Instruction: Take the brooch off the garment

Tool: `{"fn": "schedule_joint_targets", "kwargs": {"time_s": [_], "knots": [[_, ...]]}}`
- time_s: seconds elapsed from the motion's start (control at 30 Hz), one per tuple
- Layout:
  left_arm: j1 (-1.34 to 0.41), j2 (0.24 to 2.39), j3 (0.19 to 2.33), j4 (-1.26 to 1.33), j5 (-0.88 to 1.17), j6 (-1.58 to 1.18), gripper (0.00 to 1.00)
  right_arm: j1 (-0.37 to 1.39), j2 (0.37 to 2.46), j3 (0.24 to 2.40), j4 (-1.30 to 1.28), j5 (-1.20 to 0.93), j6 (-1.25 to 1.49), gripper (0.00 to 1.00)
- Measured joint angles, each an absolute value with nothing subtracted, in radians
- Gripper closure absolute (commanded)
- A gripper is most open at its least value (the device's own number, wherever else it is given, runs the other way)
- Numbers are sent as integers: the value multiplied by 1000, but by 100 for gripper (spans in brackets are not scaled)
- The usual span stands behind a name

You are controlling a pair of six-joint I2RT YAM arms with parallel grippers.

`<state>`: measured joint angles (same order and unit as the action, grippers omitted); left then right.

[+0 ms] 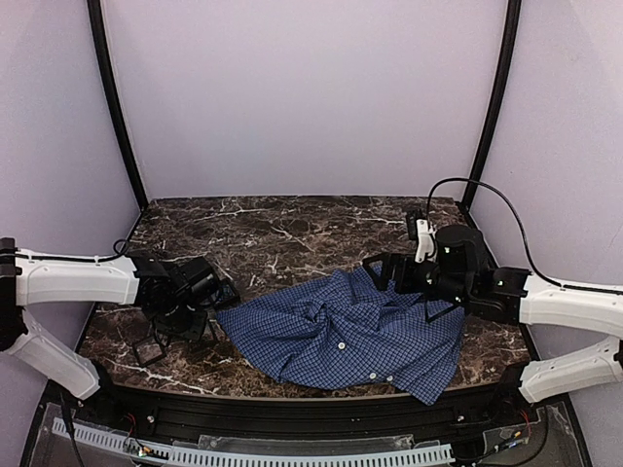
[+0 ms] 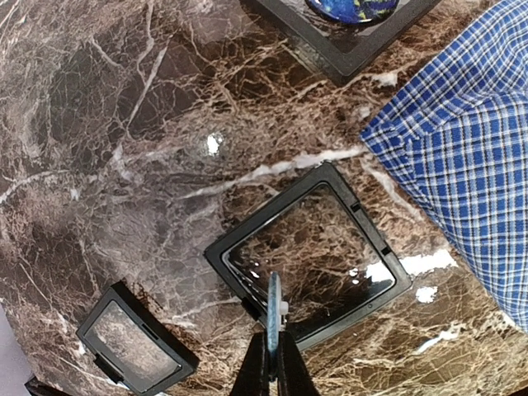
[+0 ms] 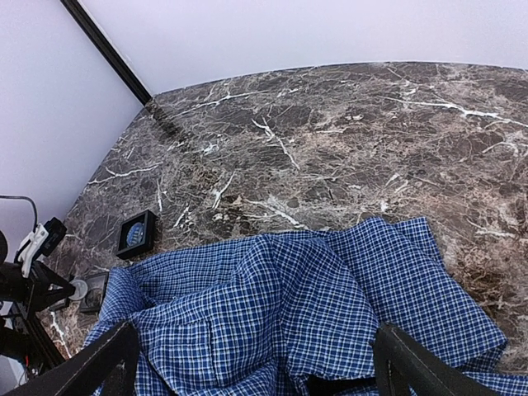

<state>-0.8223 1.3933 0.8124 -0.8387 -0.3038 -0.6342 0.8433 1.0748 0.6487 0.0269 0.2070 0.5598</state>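
The garment (image 1: 341, 336), a blue-and-white check shirt, lies crumpled on the marble table's near middle. It also shows at the right of the left wrist view (image 2: 462, 165). My left gripper (image 2: 273, 345) is shut on the brooch (image 2: 273, 304), a thin blue-grey disc seen edge-on with a white back piece. It holds the brooch just above an open black square box (image 2: 330, 190), left of the shirt. In the top view the left gripper (image 1: 180, 304) is beside the shirt's left edge. My right gripper (image 3: 256, 371) is open wide over the shirt (image 3: 313, 305), holding nothing.
A smaller black box (image 2: 136, 351) lies to the near left of the open one. A third black box with something blue inside (image 2: 346, 25) lies further back; it also shows in the right wrist view (image 3: 136, 233). Purple walls enclose the table (image 1: 292, 229).
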Motion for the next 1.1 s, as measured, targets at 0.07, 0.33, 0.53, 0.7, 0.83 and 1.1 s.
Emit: {"fn": "schedule_joint_targets", "kwargs": {"time_s": [0.07, 0.33, 0.53, 0.7, 0.83, 1.1], "knots": [[-822, 1399, 812, -839, -307, -631, 95, 843, 1071, 647, 25, 207, 560, 1], [-822, 1425, 812, -830, -311, -617, 91, 843, 1047, 630, 20, 212, 563, 1], [-823, 1429, 812, -814, -293, -599, 81, 843, 1036, 618, 20, 219, 563, 1], [-823, 1429, 812, -798, -265, -587, 69, 842, 1036, 616, 19, 222, 563, 1], [-823, 1429, 812, -781, -238, -578, 54, 841, 1035, 615, 18, 223, 563, 1], [-822, 1390, 812, -733, -171, -570, 10, 841, 1030, 616, -11, 229, 558, 1]]}}
